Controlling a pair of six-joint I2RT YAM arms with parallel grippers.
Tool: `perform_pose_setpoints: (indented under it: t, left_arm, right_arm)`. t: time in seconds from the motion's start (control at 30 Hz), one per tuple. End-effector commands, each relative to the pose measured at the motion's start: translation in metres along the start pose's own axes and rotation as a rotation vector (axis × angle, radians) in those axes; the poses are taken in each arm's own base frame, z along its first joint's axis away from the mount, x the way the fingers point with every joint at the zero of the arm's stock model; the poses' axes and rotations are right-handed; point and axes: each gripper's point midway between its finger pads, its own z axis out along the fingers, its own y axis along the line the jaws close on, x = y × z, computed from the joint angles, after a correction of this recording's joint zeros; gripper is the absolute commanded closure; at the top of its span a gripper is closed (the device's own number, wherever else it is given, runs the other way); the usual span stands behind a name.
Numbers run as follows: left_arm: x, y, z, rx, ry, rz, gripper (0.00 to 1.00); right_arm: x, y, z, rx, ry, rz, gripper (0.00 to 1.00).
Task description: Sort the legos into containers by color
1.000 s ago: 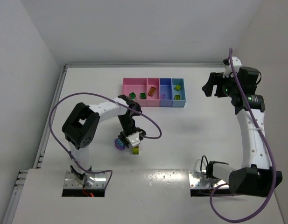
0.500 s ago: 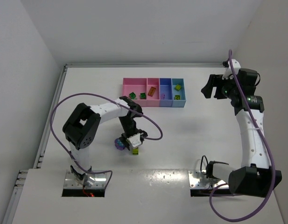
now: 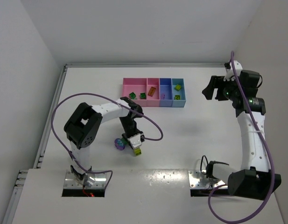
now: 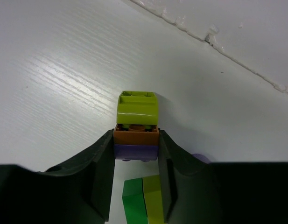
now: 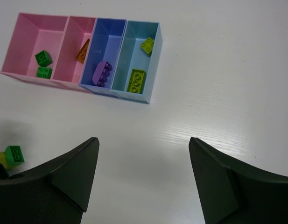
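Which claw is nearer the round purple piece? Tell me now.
Left. The left claw, clamped on a lime-orange-purple strip, sits just beside the round purple piece. The right claw hangs open far away, beyond the right end of the tray.

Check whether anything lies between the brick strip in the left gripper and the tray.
A green-lime piece does: it lies between the brick strip in the left gripper and the tray.

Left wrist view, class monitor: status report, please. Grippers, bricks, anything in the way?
Left gripper shut on lime-orange-purple stack. Right gripper open, empty, off beside tray. Green-lime piece close by the stack.
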Motion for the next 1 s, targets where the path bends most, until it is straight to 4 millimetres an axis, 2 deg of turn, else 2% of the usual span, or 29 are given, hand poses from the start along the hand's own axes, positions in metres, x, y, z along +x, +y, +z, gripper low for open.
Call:
perform_pose_setpoints:
  t: [0.0, 0.07, 0.1, 0.13, 0.2, 0.23, 0.27, 0.3, 0.33, 0.4, 0.43, 0.47, 0.5, 0.57, 0.6, 0.7, 0.77, 0.8, 0.83, 0.9, 0.97]
  left_arm:
    - [-0.015, 0.036, 0.003, -0.042, -0.021, 0.682, 0.7]
    - [-0.014, 0.045, -0.002, -0.087, -0.018, 0.642, 0.76]
    - [-0.02, 0.052, -0.005, -0.134, -0.036, 0.623, 0.85]
    - [-0.019, 0.057, -0.009, -0.174, -0.045, 0.578, 0.9]
    - [-0.021, 0.081, -0.028, -0.287, -0.049, 0.448, 0.95]
    - [-0.03, 0.09, -0.034, -0.334, -0.095, 0.401, 0.98]
    - [-0.031, 0.1, -0.045, -0.383, -0.109, 0.359, 0.98]
    - [-0.031, 0.107, -0.059, -0.429, -0.142, 0.228, 0.98]
    - [-0.04, 0.114, -0.071, -0.476, -0.194, 0.172, 0.99]
    - [-0.041, 0.124, -0.088, -0.542, -0.256, -0.022, 0.99]
    - [-0.045, 0.127, -0.105, -0.59, -0.29, -0.078, 0.99]
    - [-0.046, 0.135, -0.117, -0.642, -0.309, -0.105, 0.99]
    - [-0.045, 0.132, -0.126, -0.658, -0.351, -0.239, 0.99]
    - [-0.052, 0.131, -0.136, -0.671, -0.4, -0.322, 1.0]
    - [-0.054, 0.129, -0.144, -0.677, -0.436, -0.416, 1.0]
    - [-0.064, 0.134, -0.163, -0.689, -0.492, -0.532, 1.0]
    - [-0.073, 0.139, -0.18, -0.693, -0.556, -0.653, 1.0]
    - [-0.071, 0.143, -0.188, -0.709, -0.578, -0.687, 1.0]
    - [-0.074, 0.143, -0.189, -0.694, -0.618, -0.767, 1.0]
    - [-0.083, 0.151, -0.21, -0.747, -0.67, -0.777, 1.0]
    - [-0.087, 0.147, -0.223, -0.758, -0.738, -0.863, 1.0]
  right_arm:
    - [-0.002, 0.003, -0.003, -0.014, -0.02, -0.008, 0.22]
    - [-0.003, 0.007, -0.004, -0.035, -0.021, -0.008, 0.22]
    - [0.002, 0.007, -0.002, -0.036, -0.011, -0.004, 0.22]
    - [0.003, 0.011, 0.0, -0.064, -0.004, 0.0, 0.22]
    - [0.009, 0.015, 0.004, -0.095, 0.013, 0.009, 0.22]
    - [0.014, 0.028, 0.007, -0.162, 0.03, 0.021, 0.22]
    - [0.017, 0.034, 0.008, -0.202, 0.029, 0.023, 0.22]
    - [0.021, 0.04, 0.011, -0.242, 0.04, 0.048, 0.22]
    - [0.018, 0.054, 0.007, -0.329, 0.03, 0.054, 0.22]
    - [0.028, 0.068, 0.014, -0.429, 0.061, 0.081, 0.22]
    - [0.025, 0.084, 0.012, -0.523, 0.051, 0.069, 0.22]
    - [0.027, 0.089, 0.015, -0.561, 0.063, 0.073, 0.22]
    - [0.027, 0.101, 0.012, -0.631, 0.064, 0.07, 0.22]
    - [0.028, 0.114, 0.014, -0.708, 0.065, 0.021, 0.22]
    - [0.029, 0.119, 0.018, -0.752, 0.072, 0.01, 0.22]
    - [0.019, 0.136, 0.021, -0.846, 0.049, -0.077, 0.22]
    - [0.022, 0.145, 0.032, -0.889, 0.072, -0.094, 0.22]
    - [0.018, 0.148, 0.035, -0.9, 0.066, -0.115, 0.22]
    - [0.019, 0.153, 0.037, -0.92, 0.07, -0.124, 0.22]
    - [0.02, 0.166, 0.044, -0.97, 0.082, -0.157, 0.22]
    - [0.022, 0.174, 0.048, -1.003, 0.101, -0.169, 0.24]
